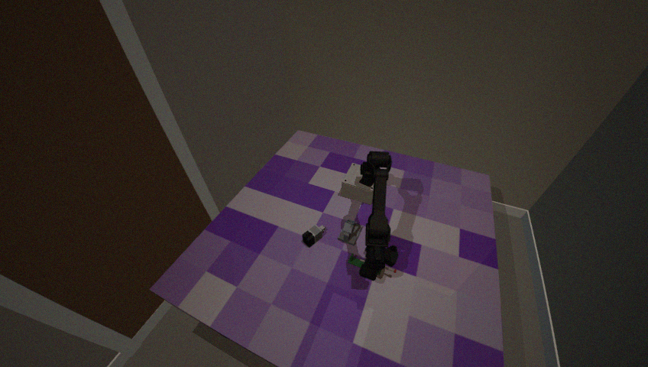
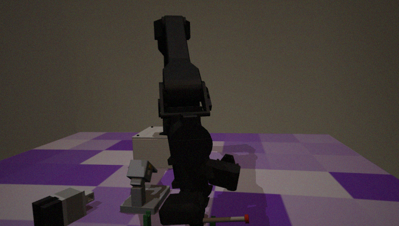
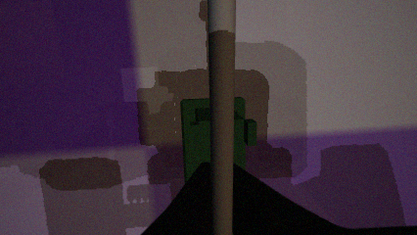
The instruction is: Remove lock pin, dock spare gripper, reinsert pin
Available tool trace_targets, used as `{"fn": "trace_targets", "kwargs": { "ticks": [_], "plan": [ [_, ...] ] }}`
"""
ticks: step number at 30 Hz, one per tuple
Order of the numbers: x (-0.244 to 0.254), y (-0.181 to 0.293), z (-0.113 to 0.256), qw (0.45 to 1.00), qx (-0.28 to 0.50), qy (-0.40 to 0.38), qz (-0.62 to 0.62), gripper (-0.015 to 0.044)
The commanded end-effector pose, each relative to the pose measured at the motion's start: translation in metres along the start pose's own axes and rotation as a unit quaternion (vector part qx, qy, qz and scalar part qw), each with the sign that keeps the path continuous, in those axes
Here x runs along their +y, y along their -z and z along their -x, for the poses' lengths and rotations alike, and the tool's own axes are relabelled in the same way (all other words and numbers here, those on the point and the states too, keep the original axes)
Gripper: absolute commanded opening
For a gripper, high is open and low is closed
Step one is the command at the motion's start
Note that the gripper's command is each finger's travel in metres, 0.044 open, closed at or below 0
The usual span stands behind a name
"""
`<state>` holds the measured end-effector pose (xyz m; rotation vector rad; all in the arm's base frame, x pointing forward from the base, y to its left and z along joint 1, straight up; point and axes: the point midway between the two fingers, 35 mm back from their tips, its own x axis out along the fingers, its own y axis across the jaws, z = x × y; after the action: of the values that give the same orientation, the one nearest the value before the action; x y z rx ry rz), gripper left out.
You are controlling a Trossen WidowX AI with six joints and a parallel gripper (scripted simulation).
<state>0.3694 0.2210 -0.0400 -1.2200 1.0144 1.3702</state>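
The lock pin [image 2: 224, 219] [image 3: 222, 93], a pale rod, has a red head [image 1: 395, 271] [image 2: 246, 218]. It runs across the green cradle [image 1: 355, 262] [image 2: 147, 218] [image 3: 196, 147]; whether it rests in the cradle cannot be told. My gripper [image 3: 215, 170] points down and is shut on the pin's shaft; its far end is hidden by the arm in the exterior view. The grey mount [image 1: 350, 229] [image 2: 138, 171] stands upright on its base plate, with its angled socket head empty. The black-and-grey spare gripper [image 1: 313, 235] [image 2: 62, 207] lies left of the mount, its spigot [image 2: 90, 197] facing right.
The white base box [image 1: 356, 193] [image 2: 149, 151] stands behind the mount, with the arm's base on it. The arm [image 1: 379, 195] [image 2: 179, 72] reaches forward over the right side of the mount. The checkered purple table [image 1: 295, 272] [image 2: 293, 179] carries everything.
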Motion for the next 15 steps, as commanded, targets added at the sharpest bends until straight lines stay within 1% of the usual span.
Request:
{"fn": "trace_targets", "kwargs": {
  "ticks": [1,15],
  "plan": [
    [0.0,0.0,0.001,1.0,0.001,0.001,0.002,0.0],
    [0.001,-0.003,0.026,1.0,0.001,-0.002,0.0,0.0]
  ]
}}
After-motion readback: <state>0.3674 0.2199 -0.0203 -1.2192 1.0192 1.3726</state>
